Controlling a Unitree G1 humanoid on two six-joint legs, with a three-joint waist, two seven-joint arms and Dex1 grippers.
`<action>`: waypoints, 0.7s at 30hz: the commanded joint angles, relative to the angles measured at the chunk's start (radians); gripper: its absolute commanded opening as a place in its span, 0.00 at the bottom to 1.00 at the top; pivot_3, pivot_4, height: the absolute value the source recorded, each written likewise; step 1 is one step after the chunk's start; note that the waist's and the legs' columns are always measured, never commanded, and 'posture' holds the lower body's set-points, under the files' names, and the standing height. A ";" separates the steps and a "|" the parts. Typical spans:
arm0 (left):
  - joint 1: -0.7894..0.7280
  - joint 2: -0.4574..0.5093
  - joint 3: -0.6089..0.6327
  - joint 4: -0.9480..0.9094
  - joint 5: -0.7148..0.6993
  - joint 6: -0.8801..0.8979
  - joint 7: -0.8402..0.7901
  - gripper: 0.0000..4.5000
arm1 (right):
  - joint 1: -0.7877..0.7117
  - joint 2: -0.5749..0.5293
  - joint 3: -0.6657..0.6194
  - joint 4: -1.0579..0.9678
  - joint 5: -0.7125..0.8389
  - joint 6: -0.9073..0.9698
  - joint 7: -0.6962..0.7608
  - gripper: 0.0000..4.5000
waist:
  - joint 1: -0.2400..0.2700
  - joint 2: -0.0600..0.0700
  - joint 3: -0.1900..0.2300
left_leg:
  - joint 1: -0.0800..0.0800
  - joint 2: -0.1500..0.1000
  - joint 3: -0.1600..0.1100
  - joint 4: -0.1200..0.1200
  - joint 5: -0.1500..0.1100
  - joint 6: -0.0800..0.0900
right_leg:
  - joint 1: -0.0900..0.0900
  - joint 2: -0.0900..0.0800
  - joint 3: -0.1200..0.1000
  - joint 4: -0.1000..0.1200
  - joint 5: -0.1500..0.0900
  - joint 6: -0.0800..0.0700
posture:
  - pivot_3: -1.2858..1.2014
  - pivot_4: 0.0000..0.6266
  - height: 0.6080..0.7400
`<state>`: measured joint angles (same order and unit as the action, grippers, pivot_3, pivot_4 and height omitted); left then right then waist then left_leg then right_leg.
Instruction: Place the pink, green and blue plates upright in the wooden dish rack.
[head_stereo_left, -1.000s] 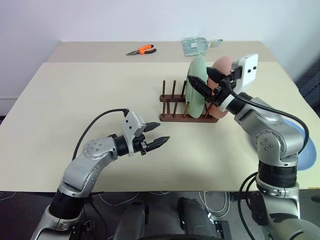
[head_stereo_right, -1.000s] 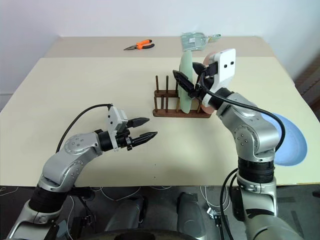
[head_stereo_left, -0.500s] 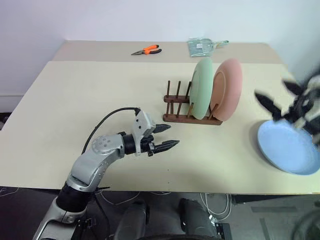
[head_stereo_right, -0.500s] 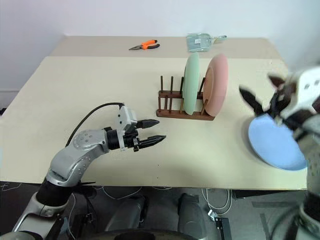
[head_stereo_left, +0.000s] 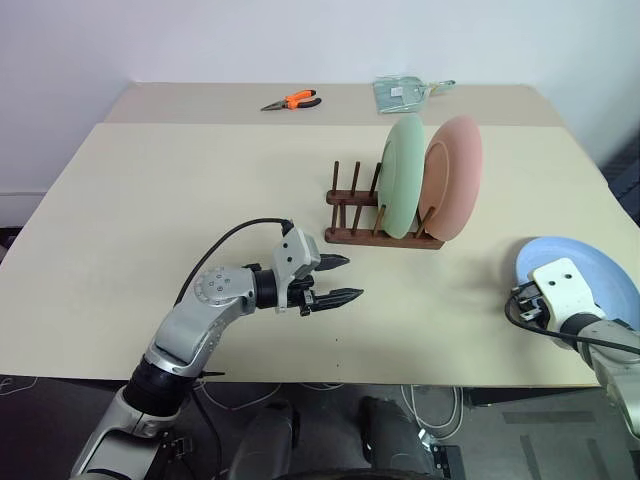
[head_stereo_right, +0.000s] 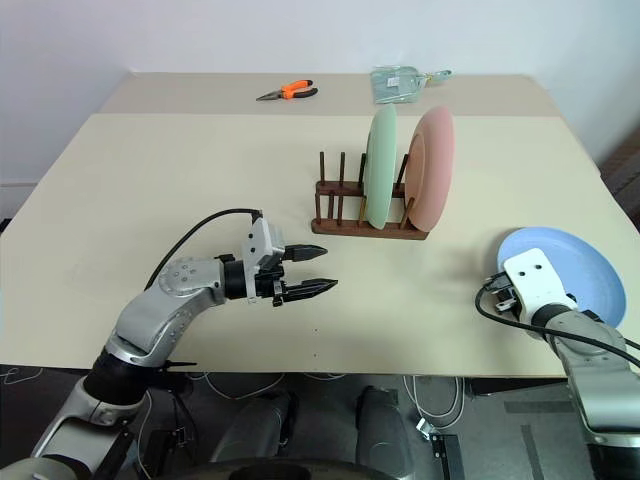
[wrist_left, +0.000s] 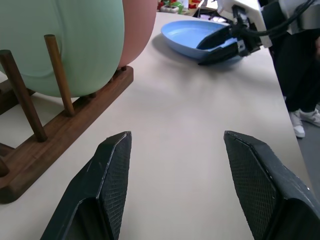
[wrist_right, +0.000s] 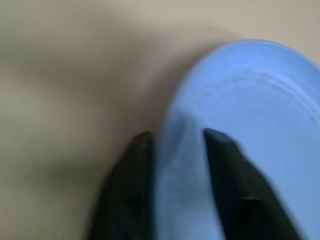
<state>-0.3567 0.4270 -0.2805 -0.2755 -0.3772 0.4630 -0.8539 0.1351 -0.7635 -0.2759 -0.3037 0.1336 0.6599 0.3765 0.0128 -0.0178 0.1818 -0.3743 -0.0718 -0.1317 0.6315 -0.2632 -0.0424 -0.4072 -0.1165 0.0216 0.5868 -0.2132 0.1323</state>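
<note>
The green plate (head_stereo_left: 405, 180) and the pink plate (head_stereo_left: 460, 172) stand upright side by side at the right end of the wooden dish rack (head_stereo_left: 350, 236). Near the table's right front corner the blue plate (head_stereo_right: 572, 266) lies flat. My right gripper (wrist_right: 175, 137) has one finger on each side of that plate's near rim and is closing on it; the left wrist view shows the same. My left gripper (head_stereo_left: 350, 278) hovers over bare table in front of the rack, open, with nothing between its fingers (wrist_left: 112, 165).
Orange-handled pliers (head_stereo_left: 290, 100) and a clear plastic bag (head_stereo_left: 405, 92) lie at the far edge of the table. The rack's left pegs (head_stereo_left: 345, 195) are free. The blue plate sits close to the table's right edge (head_stereo_left: 610, 185).
My right arm swung away from the rack, rightward and down to the blue plate, and its fingers are closing over the rim. The left gripper barely shifted. The camera view barely moved.
</note>
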 joint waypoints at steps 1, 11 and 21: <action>0.004 -0.001 0.007 -0.016 0.013 -0.026 0.000 0.67 | -0.059 0.029 -0.048 -0.014 0.027 0.005 -0.004 0.01 | -0.002 0.000 0.000 | 0.000 0.000 0.000 0.000 0.000 0.000 | 0.000 0.000 0.000 0.000 0.000 0.000 | 0.52 0.24 1.00; 0.015 0.016 0.054 0.021 0.042 -0.060 0.024 0.67 | -0.544 0.149 -0.294 -0.084 0.291 -0.070 -0.111 0.01 | -0.009 0.006 0.003 | 0.001 0.000 0.000 0.000 0.000 0.000 | 0.000 0.000 0.000 0.000 0.000 0.000 | 0.52 0.24 1.00; 0.020 0.007 0.161 0.177 0.124 -0.219 0.117 0.67 | -0.994 0.475 -0.159 -0.234 1.126 0.100 -0.364 0.01 | -0.009 0.005 0.003 | 0.000 0.001 -0.006 -0.002 0.000 0.000 | -0.001 0.001 -0.002 0.001 0.003 -0.002 | 0.52 0.24 1.00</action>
<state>-0.3405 0.4313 -0.1654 -0.1090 -0.2680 0.2909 -0.7581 -0.8182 -0.3217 -0.4697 -0.4896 1.1503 0.7728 0.0744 0.0039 -0.0127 0.1843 -0.3738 -0.0709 -0.1380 0.6292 -0.2631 -0.0424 -0.4079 -0.1152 0.0192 0.5875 -0.2107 0.1294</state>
